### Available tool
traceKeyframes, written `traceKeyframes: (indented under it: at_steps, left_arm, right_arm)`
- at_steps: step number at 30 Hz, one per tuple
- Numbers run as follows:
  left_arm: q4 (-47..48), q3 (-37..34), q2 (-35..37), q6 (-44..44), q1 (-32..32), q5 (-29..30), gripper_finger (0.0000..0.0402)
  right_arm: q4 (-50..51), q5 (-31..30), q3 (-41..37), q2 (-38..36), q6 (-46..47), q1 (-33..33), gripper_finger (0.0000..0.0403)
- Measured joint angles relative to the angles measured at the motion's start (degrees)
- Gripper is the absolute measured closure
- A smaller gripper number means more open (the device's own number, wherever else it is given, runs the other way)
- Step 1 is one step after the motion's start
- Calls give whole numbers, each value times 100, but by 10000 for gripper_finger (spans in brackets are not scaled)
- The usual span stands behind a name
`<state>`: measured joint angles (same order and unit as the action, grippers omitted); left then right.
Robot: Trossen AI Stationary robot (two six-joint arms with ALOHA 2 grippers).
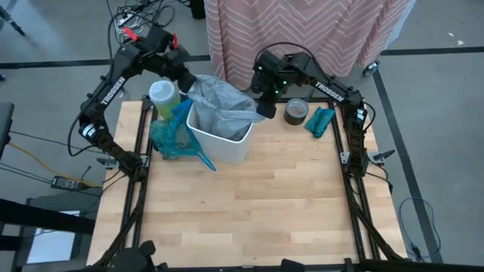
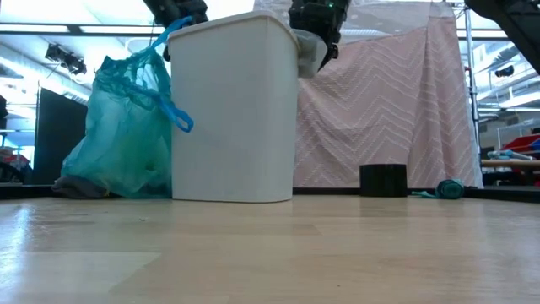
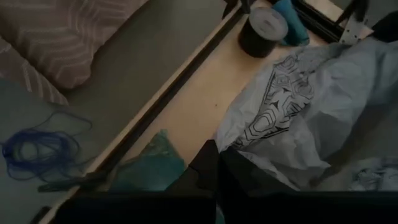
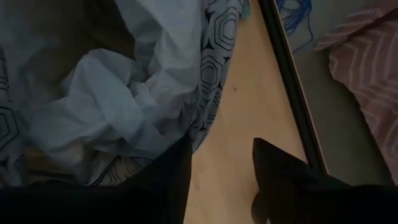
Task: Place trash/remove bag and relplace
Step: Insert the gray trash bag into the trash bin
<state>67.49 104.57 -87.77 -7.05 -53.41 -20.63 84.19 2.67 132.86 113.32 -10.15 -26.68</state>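
A white bin [image 1: 227, 140] [image 2: 232, 110] stands toward the table's far side, with a pale grey, hexagon-printed plastic bag [image 1: 219, 102] [image 3: 298, 106] [image 4: 124, 106] bunched in and over its mouth. The full teal-green bag [image 1: 168, 137] [image 2: 118, 135] sits on the table and leans on the bin's left side. My left gripper [image 1: 189, 81] [image 3: 214, 165] is at the bin's far-left rim, shut on the grey bag. My right gripper [image 1: 265, 107] [image 4: 221, 171] is at the far-right rim, open. No loose trash shows plainly. My left gripper pinches the grey bag's rim edge [image 3: 231, 144] between its two fingers at the bin's far-left corner, slanting down from the far left. The plastic spreads crumpled from the fingers over the bin's mouth. My right gripper is open; the outer side of one finger [image 4: 177, 171] lies against the grey bag's edge [image 4: 202, 134] at the far-right rim, and only bare table shows between the fingers.
A dark tape roll [image 1: 296, 111] and a rolled teal bundle [image 1: 320, 121] lie right of the bin near the far edge. A pale-lidded cylinder [image 1: 162, 92] stands behind the teal bag. A pink chevron cloth [image 1: 302, 30] hangs beyond the far edge. Bare wood [image 1: 249, 211] fills the near half.
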Motion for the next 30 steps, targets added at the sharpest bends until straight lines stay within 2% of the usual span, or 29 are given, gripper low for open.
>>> traceKeyframes:
  at_steps: [4,7,9,13,17,22,30]
  left_arm:
    - [70,94,3,-130,11,26,394]
    - [-17,-96,2,-150,8,301,394]
    - [-86,-307,0,-43,2,280,394]
    - [-40,-768,-4,-36,13,80,394]
    - [-34,-1123,-13,-413,7,-454,389]
    - [-27,-1153,-13,-757,11,-565,348]
    - [38,-1110,-13,-1053,6,-830,244]
  right_arm:
    - [12,9,37,0,2,-1,239]
    - [11,10,37,0,0,-2,239]
    - [10,10,37,0,0,-2,239]
    - [10,12,37,0,0,-2,238]
    - [8,12,37,0,-1,-2,233]
    - [8,8,37,0,0,-2,225]
    - [10,-29,37,0,-7,-2,208]
